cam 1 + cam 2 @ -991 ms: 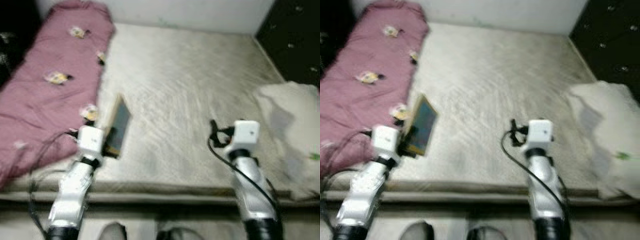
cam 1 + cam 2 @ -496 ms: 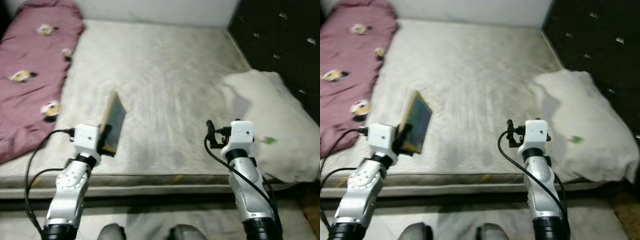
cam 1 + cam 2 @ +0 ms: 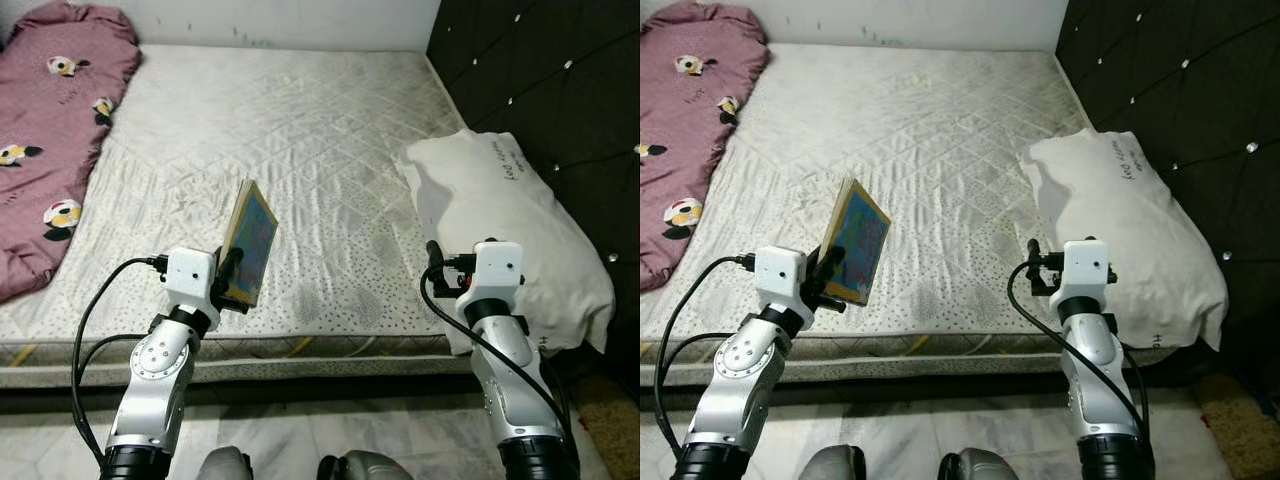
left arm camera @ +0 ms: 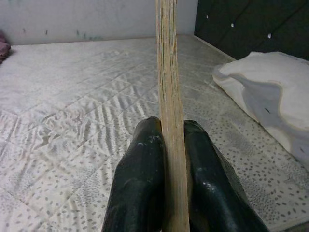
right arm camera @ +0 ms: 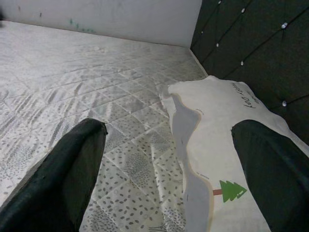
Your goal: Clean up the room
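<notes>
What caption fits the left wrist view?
Left gripper shut on a book held upright over the mattress.

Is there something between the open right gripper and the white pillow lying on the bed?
Nothing visible. The right gripper, fingers wide apart, is right at the white pillow. The left gripper pinches a thin book.

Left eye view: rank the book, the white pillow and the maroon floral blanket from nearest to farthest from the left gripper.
1. Book: clamped upright in the left gripper, over the mattress's near edge.
2. Maroon floral blanket: along the mattress's left side, reaching toward the far wall.
3. White pillow: on the right side by the dark headboard, ahead of the right gripper.
</notes>
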Robot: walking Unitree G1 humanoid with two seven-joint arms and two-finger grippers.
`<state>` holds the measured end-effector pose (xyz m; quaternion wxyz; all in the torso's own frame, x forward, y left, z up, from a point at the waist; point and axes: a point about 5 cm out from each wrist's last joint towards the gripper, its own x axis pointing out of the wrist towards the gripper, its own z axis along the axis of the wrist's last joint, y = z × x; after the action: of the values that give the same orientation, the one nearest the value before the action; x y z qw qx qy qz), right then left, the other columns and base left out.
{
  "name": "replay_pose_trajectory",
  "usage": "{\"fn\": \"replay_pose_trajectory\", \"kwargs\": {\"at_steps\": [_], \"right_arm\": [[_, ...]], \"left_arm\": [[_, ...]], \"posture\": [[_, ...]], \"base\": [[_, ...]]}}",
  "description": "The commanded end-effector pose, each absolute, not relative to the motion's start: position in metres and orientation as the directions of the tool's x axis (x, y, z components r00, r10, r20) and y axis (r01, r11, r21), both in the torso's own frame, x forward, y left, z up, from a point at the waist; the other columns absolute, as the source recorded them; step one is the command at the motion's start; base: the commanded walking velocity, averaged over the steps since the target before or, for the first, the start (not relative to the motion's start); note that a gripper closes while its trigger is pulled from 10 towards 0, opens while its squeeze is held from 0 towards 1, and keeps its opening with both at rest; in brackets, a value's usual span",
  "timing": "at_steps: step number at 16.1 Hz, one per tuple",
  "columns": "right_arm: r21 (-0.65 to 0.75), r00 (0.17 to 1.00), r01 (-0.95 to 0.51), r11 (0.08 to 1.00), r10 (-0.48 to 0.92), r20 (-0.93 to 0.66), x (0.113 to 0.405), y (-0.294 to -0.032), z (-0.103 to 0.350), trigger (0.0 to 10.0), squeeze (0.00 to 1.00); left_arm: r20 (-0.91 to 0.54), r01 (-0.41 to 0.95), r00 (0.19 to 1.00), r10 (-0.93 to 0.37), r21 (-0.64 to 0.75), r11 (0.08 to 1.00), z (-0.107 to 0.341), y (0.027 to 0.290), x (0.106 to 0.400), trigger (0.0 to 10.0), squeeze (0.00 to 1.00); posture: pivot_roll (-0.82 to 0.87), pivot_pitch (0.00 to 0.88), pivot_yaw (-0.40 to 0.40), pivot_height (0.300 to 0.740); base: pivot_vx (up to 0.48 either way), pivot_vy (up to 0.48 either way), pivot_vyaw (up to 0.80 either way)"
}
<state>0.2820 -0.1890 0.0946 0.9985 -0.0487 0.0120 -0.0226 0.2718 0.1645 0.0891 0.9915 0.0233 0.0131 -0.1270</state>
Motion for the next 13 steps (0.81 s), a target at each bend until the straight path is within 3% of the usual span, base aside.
{"fn": "replay_pose_trajectory", "kwargs": {"at_steps": [1, 7, 13], "right_arm": [[-0.102, 0.999, 0.034, 0.994, -0.036, -0.015, 0.2832, -0.1864, 0.0963, 10.0, 0.00], [-0.107, 1.000, 0.013, 0.994, -0.015, -0.016, 0.2851, -0.1836, 0.0965, 10.0, 0.00], [-0.113, 1.000, 0.012, 0.993, -0.014, -0.009, 0.2870, -0.1844, 0.0983, 10.0, 0.00]], "left_arm": [[0.021, 0.259, 0.965, -0.260, 0.053, 0.965, 0.0990, 0.1656, 0.2724, 10.0, 0.00], [0.019, 0.251, 0.968, -0.252, 0.043, 0.967, 0.0960, 0.1657, 0.2695, 10.0, 0.00], [0.019, 0.253, 0.967, -0.254, 0.045, 0.967, 0.0953, 0.1662, 0.2679, 10.0, 0.00]], "posture": [[-0.03, 0.093, -0.056, 0.740], [-0.02, 0.088, -0.072, 0.740], [-0.02, 0.089, -0.070, 0.740]], "base": [[0.000, 0.000, 0.00], [0.000, 0.000, 0.00], [0.265, 0.000, 0.00]]}}
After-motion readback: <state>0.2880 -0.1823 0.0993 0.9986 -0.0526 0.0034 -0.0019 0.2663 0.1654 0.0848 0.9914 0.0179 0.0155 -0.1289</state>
